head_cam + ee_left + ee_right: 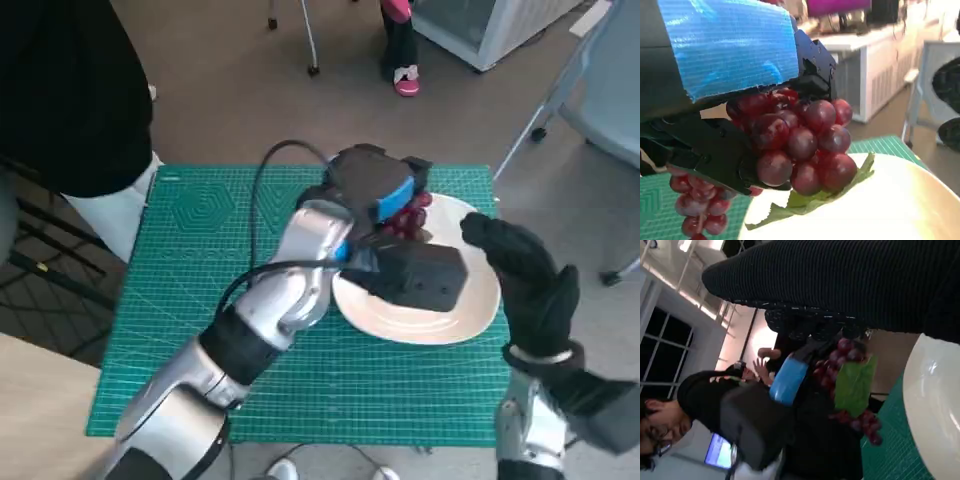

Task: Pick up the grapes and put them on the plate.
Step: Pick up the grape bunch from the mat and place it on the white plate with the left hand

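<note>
grapes (800, 145): red bunch with green leaf, gripped by left hand (385, 195), hanging over far rim of plate (470, 310)
left hand: clamped on the bunch; lower onto plate before letting go
right hand (525, 275): beside plate, seemingly empty, fingers apart
mat (200, 240): green, under plate
</note>
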{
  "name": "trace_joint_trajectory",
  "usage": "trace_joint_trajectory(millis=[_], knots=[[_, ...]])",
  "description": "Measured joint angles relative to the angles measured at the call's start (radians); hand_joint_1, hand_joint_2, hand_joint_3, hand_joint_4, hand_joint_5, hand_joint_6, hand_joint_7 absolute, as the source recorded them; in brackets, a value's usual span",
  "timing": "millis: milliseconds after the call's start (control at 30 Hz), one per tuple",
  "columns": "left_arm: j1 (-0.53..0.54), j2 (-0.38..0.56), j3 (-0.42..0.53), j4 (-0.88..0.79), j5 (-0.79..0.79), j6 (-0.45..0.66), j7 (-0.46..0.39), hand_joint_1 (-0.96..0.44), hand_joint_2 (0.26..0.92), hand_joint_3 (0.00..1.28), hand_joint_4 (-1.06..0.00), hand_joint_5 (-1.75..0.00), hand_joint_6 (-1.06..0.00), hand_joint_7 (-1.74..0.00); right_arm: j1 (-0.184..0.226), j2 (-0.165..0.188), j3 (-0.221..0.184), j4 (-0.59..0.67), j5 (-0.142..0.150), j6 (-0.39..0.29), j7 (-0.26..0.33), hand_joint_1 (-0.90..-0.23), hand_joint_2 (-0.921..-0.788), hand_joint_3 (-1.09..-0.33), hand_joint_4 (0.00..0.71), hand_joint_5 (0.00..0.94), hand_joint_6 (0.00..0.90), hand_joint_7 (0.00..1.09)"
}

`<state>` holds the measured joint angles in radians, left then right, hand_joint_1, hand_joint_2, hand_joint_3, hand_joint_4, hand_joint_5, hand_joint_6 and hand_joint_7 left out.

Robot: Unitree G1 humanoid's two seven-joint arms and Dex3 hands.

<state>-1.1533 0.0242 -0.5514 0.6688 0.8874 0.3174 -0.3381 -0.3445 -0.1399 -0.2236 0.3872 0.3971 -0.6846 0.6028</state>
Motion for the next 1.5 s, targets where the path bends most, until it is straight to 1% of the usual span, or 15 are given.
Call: trace_joint_trajectory(millis=[167,333,467,600,667,733,800,867,967,1267,1333,1367,1400,1467,1500], knots=[[-0.061,-0.054,-0.005,0.116,-0.03,0.0,0.003,0.0,0.921,0.31,-0.39,-1.46,-0.37,-1.45,0.016,-0.001,-0.011,-0.017,-0.002,-0.006,-0.02,-0.582,-0.921,-0.788,0.363,0.009,0.002,0.44],[-0.091,-0.095,-0.013,0.183,-0.056,-0.017,0.011,0.0,0.921,0.32,-0.37,-1.48,-0.36,-1.46,0.024,-0.001,-0.013,-0.034,-0.011,-0.013,-0.048,-0.581,-0.921,-0.779,0.368,0.011,0.009,0.45],[-0.094,-0.11,-0.019,0.199,-0.074,-0.053,0.028,0.0,0.921,0.37,-0.32,-1.52,-0.31,-1.52,0.033,-0.001,-0.013,-0.043,-0.021,-0.018,-0.07,-0.581,-0.921,-0.772,0.371,0.012,0.015,0.44],[-0.096,-0.113,-0.023,0.214,-0.083,-0.086,0.04,0.0,0.921,0.44,-0.27,-1.58,-0.21,-1.61,0.04,-0.004,-0.013,-0.049,-0.031,-0.02,-0.086,-0.581,-0.921,-0.765,0.374,0.012,0.022,0.44],[-0.101,-0.113,-0.024,0.228,-0.085,-0.1,0.047,-0.07,0.921,0.46,-0.27,-1.38,-0.2,-1.64,0.044,-0.007,-0.014,-0.053,-0.034,-0.021,-0.093,-0.58,-0.921,-0.763,0.375,0.012,0.024,0.44],[-0.107,-0.113,-0.026,0.246,-0.087,-0.109,0.053,-0.19,0.921,0.47,-0.34,-0.94,-0.21,-1.66,0.048,-0.011,-0.014,-0.055,-0.037,-0.021,-0.099,-0.578,-0.921,-0.761,0.376,0.012,0.027,0.44],[-0.115,-0.113,-0.028,0.265,-0.087,-0.115,0.058,-0.27,0.921,0.46,-0.43,-0.59,-0.23,-1.67,0.051,-0.013,-0.014,-0.057,-0.04,-0.022,-0.102,-0.575,-0.921,-0.76,0.377,0.011,0.029,0.43],[-0.121,-0.114,-0.029,0.282,-0.088,-0.122,0.066,-0.3,0.921,0.46,-0.49,-0.42,-0.24,-1.67,0.051,-0.014,-0.014,-0.057,-0.041,-0.022,-0.105,-0.57,-0.921,-0.76,0.378,0.011,0.031,0.43],[-0.127,-0.117,-0.032,0.305,-0.094,-0.131,0.077,-0.32,0.921,0.45,-0.53,-0.32,-0.25,-1.67,0.051,-0.014,-0.014,-0.057,-0.043,-0.023,-0.108,-0.564,-0.921,-0.76,0.379,0.011,0.035,0.42],[-0.152,-0.138,-0.035,0.371,-0.107,-0.131,0.083,-0.33,0.921,0.44,-0.6,-0.28,-0.27,-1.65,0.051,-0.014,-0.011,-0.057,-0.047,-0.023,-0.114,-0.557,-0.921,-0.759,0.38,0.009,0.042,0.41],[-0.157,-0.141,-0.036,0.382,-0.108,-0.127,0.081,-0.33,0.921,0.42,-0.6,-0.39,-0.29,-1.63,0.051,-0.014,-0.011,-0.057,-0.047,-0.023,-0.115,-0.557,-0.921,-0.759,0.38,0.009,0.044,0.41],[-0.16,-0.142,-0.036,0.387,-0.109,-0.125,0.08,-0.32,0.921,0.41,-0.59,-0.5,-0.3,-1.61,0.051,-0.014,-0.011,-0.057,-0.047,-0.023,-0.116,-0.557,-0.921,-0.759,0.38,0.009,0.044,0.41],[-0.163,-0.143,-0.036,0.392,-0.11,-0.121,0.076,-0.28,0.921,0.39,-0.55,-0.67,-0.32,-1.59,0.051,-0.014,-0.011,-0.057,-0.047,-0.023,-0.116,-0.557,-0.921,-0.76,0.38,0.008,0.045,0.41],[-0.171,-0.145,-0.036,0.404,-0.115,-0.113,0.062,-0.18,0.895,0.33,-0.48,-0.82,-0.33,-1.34,0.051,-0.014,-0.01,-0.057,-0.047,-0.023,-0.117,-0.557,-0.921,-0.76,0.38,0.008,0.046,0.4],[-0.175,-0.146,-0.036,0.411,-0.118,-0.108,0.05,-0.16,0.879,0.29,-0.46,-0.77,-0.34,-1.14,0.051,-0.014,-0.01,-0.057,-0.047,-0.023,-0.117,-0.557,-0.921,-0.76,0.38,0.008,0.046,0.4]])
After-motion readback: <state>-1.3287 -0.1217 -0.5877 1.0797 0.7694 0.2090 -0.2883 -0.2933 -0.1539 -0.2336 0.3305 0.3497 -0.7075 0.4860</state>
